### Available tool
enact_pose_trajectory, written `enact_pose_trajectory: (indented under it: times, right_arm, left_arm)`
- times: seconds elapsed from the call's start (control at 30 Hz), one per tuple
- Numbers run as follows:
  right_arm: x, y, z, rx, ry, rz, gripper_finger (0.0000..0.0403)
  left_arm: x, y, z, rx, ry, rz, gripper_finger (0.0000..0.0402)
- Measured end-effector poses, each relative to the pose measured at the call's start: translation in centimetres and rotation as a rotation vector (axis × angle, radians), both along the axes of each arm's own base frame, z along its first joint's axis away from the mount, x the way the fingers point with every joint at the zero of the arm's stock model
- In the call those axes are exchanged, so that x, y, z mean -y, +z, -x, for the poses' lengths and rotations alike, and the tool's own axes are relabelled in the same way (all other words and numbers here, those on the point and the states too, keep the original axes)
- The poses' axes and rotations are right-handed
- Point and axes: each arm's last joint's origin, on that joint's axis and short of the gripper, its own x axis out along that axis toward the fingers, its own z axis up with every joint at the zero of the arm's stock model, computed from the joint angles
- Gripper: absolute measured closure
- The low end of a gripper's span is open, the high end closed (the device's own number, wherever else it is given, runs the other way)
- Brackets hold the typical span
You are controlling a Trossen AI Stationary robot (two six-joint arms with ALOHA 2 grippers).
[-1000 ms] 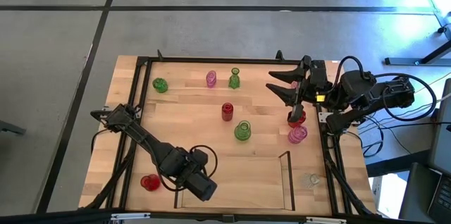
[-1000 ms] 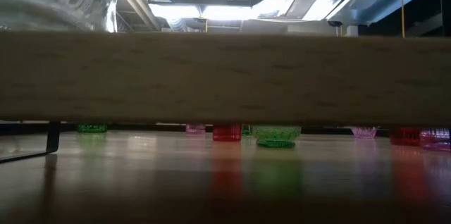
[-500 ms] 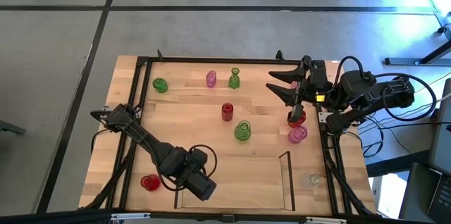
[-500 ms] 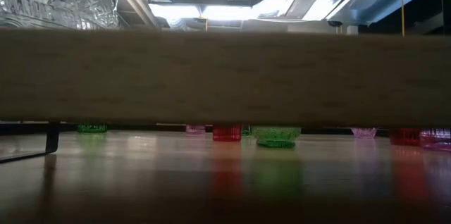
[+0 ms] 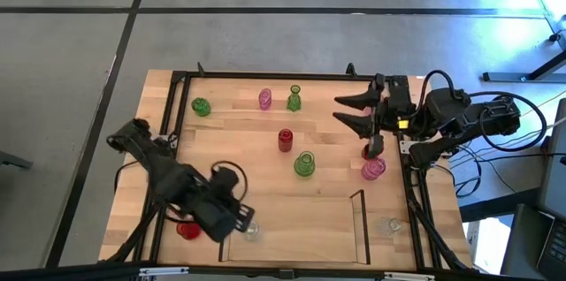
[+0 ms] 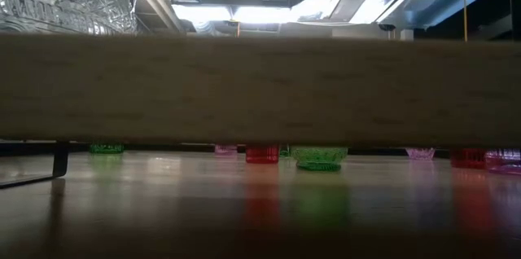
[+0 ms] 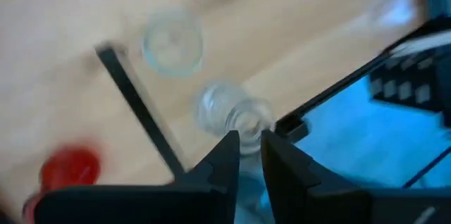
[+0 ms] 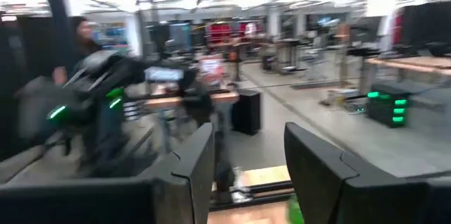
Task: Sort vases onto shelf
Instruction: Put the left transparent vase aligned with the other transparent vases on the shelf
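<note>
Left gripper [image 5: 237, 216] hovers high at the shelf's [image 5: 361, 219] left end, arm stretched in from the table's [image 5: 239, 131] left edge; fingers nearly together, grip unclear, clear vase [image 5: 252, 231] just beside. Right gripper [image 5: 354, 111] hovers near the right edge, jaws partly open, empty. Remaining vases lie scattered mid-table.

The table [image 5: 239, 135] is light wood inside a black frame [image 5: 265, 75]. On it stand a green vase [image 5: 201, 107], a pink vase [image 5: 264, 98] and a narrow green vase [image 5: 294, 99] near the far edge, a red vase [image 5: 285, 140] and a round green vase [image 5: 304, 164] mid-table, and a pink vase [image 5: 373, 169] at right. The shelf [image 5: 358, 224] lies at the near edge, a clear vase [image 5: 251, 231] within it, a red vase [image 5: 187, 229] and a clear vase [image 5: 390, 226] beside it.
</note>
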Motion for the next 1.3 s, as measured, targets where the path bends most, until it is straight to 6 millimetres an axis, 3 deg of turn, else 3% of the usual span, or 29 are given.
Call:
enact_pose_trajectory:
  times: [0.1, 0.27, 0.47, 0.6, 0.87, 1.07, 1.3]
  right_arm:
    - [-0.3, -0.3, -0.2, -0.023, 0.082, -0.019, 0.0251]
    - [-1.0, -1.4, -1.6, -0.089, 0.184, -0.071, 0.0251]
    - [-2.1, -5.1, -7.2, -0.239, 0.405, -0.2, 0.0251]
    - [-2.8, -7.7, -10.5, -0.307, 0.494, -0.279, 0.0251]
    - [-3.7, -10.8, -12.7, -0.461, 0.568, -0.386, 0.0251]
    - [-4.6, -14.3, -15.0, -0.617, 0.597, -0.53, 0.0251]
    - [-7.9, -18.7, -16.9, -0.748, 0.585, -0.628, 0.0251]
  left_arm:
    - [-0.9, 1.1, 1.9, 0.027, 0.01, -0.087, 0.036]
    - [-2.5, 1.4, 2.3, 0.028, -0.058, -0.152, 0.0384]
    - [-5.2, 1.3, 2.9, 0.067, -0.089, -0.345, 0.04]
    - [-7.4, 3.7, 6.1, 0.205, -0.064, -0.444, 0.0401]
    - [-10.8, 7.3, 14.0, 0.474, -0.113, -0.568, 0.0401]
    - [-12.5, 7.0, 16.2, 0.518, -0.124, -0.641, 0.0401]
    - [-13.2, 5.4, 16.8, 0.495, -0.135, -0.68, 0.0401]
